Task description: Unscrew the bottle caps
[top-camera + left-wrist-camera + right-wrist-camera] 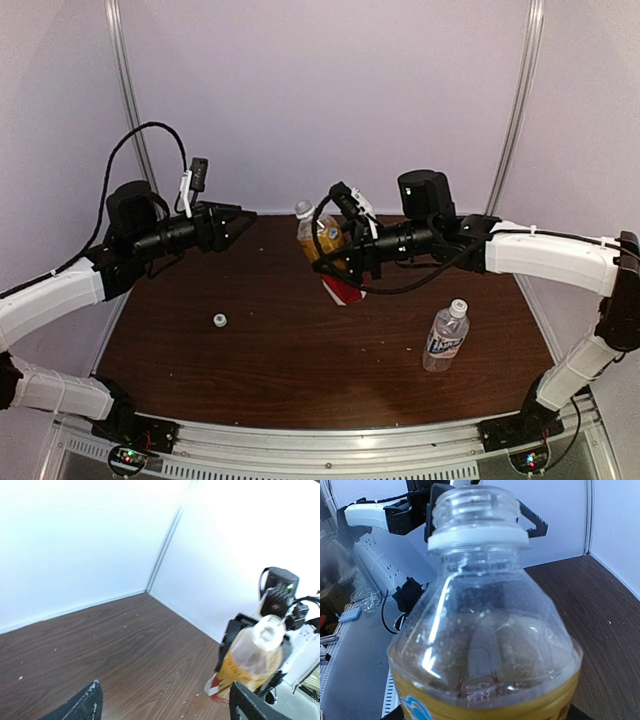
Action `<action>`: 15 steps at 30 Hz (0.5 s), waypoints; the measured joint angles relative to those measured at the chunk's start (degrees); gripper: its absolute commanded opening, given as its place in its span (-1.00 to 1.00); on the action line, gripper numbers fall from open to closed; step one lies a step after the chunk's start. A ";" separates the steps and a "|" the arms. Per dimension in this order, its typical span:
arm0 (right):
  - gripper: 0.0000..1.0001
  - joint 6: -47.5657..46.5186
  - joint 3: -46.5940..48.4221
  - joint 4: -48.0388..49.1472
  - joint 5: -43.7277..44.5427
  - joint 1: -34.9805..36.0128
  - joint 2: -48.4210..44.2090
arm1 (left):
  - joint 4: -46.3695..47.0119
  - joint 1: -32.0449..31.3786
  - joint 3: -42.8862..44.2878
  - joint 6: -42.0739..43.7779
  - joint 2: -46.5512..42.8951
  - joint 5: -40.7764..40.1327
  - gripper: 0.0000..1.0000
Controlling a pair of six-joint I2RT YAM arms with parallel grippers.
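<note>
My right gripper (pixel 345 252) is shut on the amber bottle (pixel 322 236) and holds it tilted above the table, neck toward the left arm. The neck (pixel 475 505) shows bare threads and a white ring, with no cap on it. The bottle (pixel 485 645) fills the right wrist view and hides the fingers. My left gripper (pixel 245 222) hangs open and empty, a short way left of the neck. Its fingers (pixel 82 705) stand wide apart over bare wood, the bottle (pixel 252 660) to their right. One white cap (pixel 220 320) lies on the table. The clear bottle (pixel 446 337) stands upright, capped (pixel 459 305).
The dark wooden table (pixel 300 370) is enclosed by white walls at the back and sides. The lower end of the amber bottle is red and white. The right arm's cable (pixel 400 285) loops low over the table.
</note>
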 measured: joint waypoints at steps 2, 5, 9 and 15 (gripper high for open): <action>0.33 0.00 0.09 -0.09 -0.96 0.07 0.39 | 0.90 -0.48 2.34 -0.59 0.17 3.89 0.78; 0.33 -0.04 0.76 -0.59 -2.16 0.42 0.96 | 2.03 -1.90 5.81 -1.25 1.27 8.28 0.78; 0.33 -0.28 2.14 -1.42 -3.32 1.03 1.68 | 2.51 -5.27 10.38 -1.36 4.13 12.22 0.78; 0.32 -0.55 3.02 -2.34 -4.17 1.88 2.23 | -0.85 -10.01 17.22 0.79 9.49 14.05 0.71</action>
